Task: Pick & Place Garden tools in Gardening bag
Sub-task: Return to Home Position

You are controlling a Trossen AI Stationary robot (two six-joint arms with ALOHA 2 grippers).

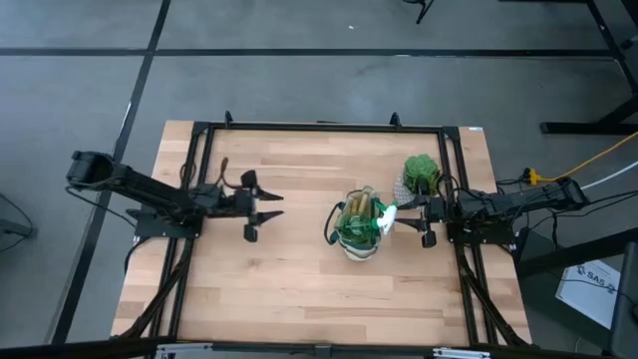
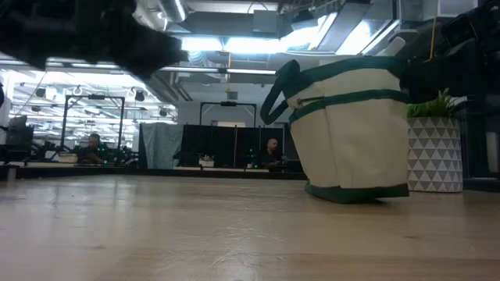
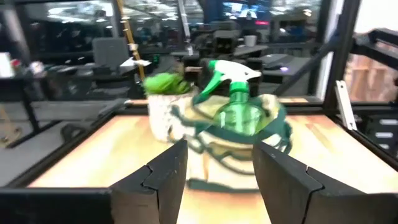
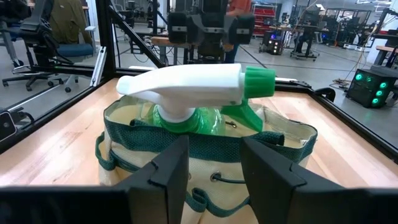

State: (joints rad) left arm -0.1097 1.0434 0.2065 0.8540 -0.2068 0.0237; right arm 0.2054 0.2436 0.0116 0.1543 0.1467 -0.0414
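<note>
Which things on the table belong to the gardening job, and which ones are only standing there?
Job: bag; spray bottle standing in it; left gripper and right gripper, both open.
Not the job: potted plant beside the bag.

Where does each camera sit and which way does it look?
High view: above the table, straight down; left hand and right hand flanking the gardening bag.
Low view: tabletop height, across at bag and potted plant; dark arm overhead.
Left wrist view: on left arm, facing bag; own fingers.
Right wrist view: on right arm, facing spray bottle; own fingers.
Shared: both wrist views see the bottle in the bag.
</note>
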